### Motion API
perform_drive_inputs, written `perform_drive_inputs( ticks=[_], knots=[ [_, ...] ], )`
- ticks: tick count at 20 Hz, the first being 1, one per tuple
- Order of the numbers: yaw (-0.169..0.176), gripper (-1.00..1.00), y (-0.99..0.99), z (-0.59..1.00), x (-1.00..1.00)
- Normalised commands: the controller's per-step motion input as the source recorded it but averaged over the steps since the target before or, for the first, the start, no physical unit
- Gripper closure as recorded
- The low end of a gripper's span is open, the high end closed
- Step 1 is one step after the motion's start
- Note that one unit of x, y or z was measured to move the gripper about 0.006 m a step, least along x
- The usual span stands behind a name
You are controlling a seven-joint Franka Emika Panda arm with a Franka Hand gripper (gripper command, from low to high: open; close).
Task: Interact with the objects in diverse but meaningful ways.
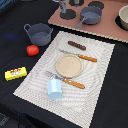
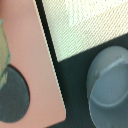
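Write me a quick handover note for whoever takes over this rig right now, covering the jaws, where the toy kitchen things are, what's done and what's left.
Gripper: its jaws are open.
Wrist view shows the grey pot below, beside the placemat edge.
On the dark table, off the mat: grey pot, red tomato, yellow packet.
On the placemat: brown sausage, light blue cup, a round plate, and utensils with orange handles.
Done: nothing evident; nothing is held.
Left: everything; the pot seems the nearest candidate.

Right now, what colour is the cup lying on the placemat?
Light blue. The cup shows best in the exterior view, near the fork.
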Motion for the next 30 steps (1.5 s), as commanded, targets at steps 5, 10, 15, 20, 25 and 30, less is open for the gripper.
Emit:
perform_drive_inputs(
  ticks=[5, 10, 15, 20, 25, 30],
  knots=[
    [0.000, -1.00, -0.01, 0.04, 0.95],
    [0.000, -1.00, -0.07, 0.01, 0.93],
    [0.000, -1.00, -0.15, -0.03, 0.77],
    [0.000, -1.00, -0.14, -0.23, 0.28],
    [0.000, -1.00, -0.07, -0.41, 0.08],
    [0.000, -1.00, 0.00, -0.44, 0.01]
  ],
)
